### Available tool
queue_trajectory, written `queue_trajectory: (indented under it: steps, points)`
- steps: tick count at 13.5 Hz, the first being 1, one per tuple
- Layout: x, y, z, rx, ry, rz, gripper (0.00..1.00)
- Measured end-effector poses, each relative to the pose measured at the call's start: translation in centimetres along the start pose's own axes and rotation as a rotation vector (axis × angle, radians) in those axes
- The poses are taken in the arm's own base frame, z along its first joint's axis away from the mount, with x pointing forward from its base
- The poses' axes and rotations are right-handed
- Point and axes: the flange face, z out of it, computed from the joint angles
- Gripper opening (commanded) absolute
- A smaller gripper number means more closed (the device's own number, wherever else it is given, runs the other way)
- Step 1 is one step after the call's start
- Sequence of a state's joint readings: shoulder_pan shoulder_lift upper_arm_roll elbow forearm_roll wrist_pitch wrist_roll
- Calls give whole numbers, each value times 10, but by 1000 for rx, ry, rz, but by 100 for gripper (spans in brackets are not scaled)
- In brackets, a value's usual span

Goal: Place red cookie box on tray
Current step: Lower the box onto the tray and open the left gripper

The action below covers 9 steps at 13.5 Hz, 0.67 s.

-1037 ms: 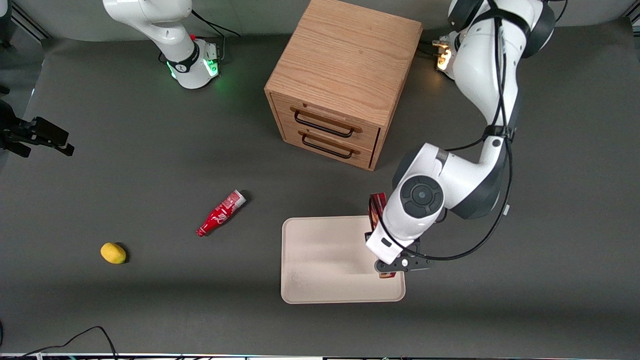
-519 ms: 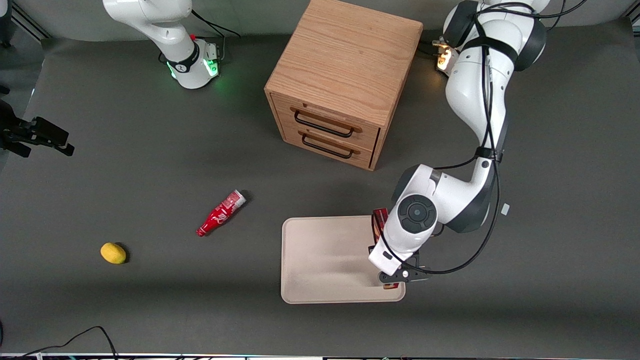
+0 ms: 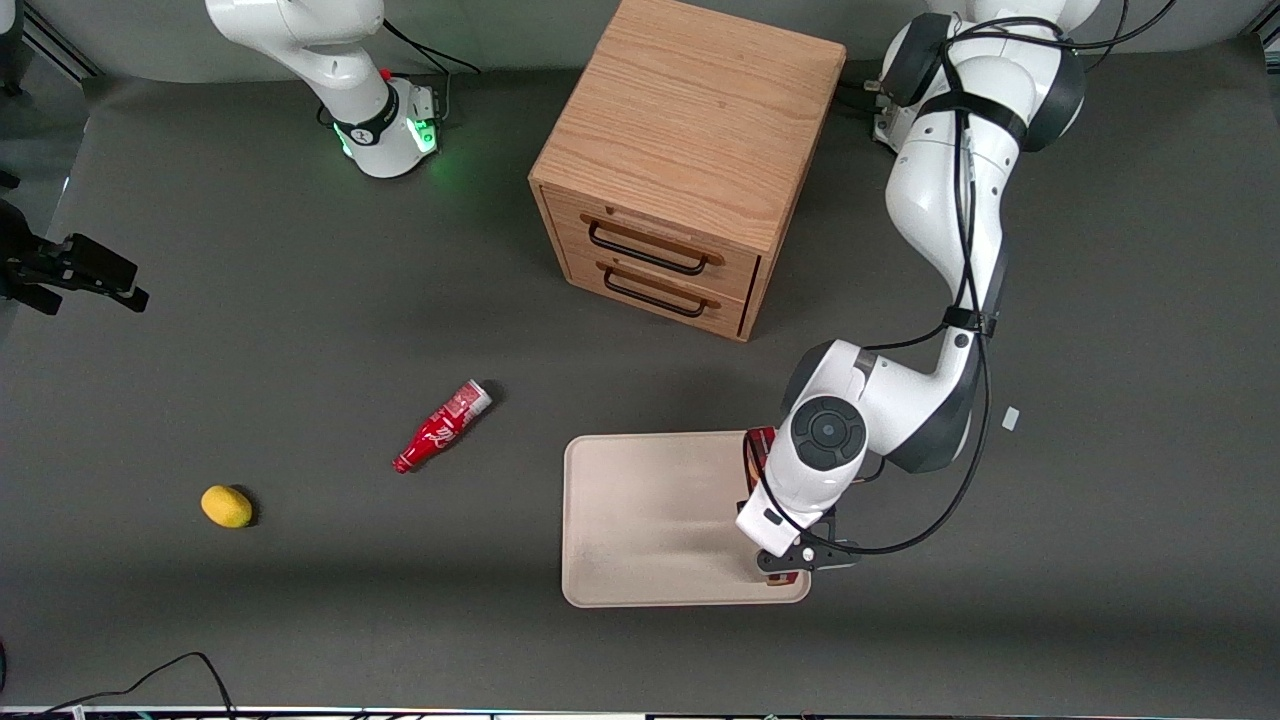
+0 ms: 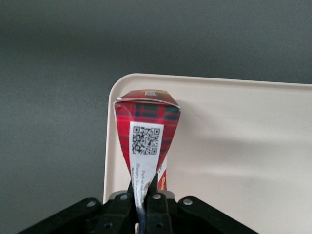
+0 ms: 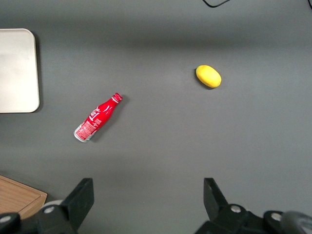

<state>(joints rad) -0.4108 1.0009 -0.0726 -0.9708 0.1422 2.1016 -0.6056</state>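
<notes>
Robot lab: grey-matted table (image 3: 300, 330), two bench-mounted arms, left gripper (image 3: 790, 560) over the tray (image 3: 640, 520).

A small red bottle (image 5: 96, 118) is lying on its side on the dark grey table (image 5: 195, 141), a yellow lemon (image 5: 208, 76) is sitting well apart from it, a corner of the pale tray (image 5: 18, 73) is showing, and a wooden corner (image 5: 17, 197) is peeking in.

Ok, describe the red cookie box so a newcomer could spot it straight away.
Start at the wooden drawer cabinet, then come nearer the camera to the pale beige tray. Over the tray's edge toward the working arm, the end effector is shut on the red cookie box. Its tartan print and white QR label distinguish it from the red bottle lying on the table.
</notes>
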Motion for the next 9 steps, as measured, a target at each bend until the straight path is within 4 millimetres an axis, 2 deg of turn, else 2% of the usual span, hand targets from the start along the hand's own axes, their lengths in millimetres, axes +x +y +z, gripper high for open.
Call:
queue_trajectory:
  steps: [2,3,4,5,6,9]
  points:
    - [-1,1,8,-2,6,3,21]
    - [-1,1,13,-3,7,4,33]
    - [-2,1,19,-5,8,5,48]
    - [-3,2,23,-4,12,8,87]
    - [-3,2,25,-1,17,12,100]
    - [-2,2,23,2,25,16,100]
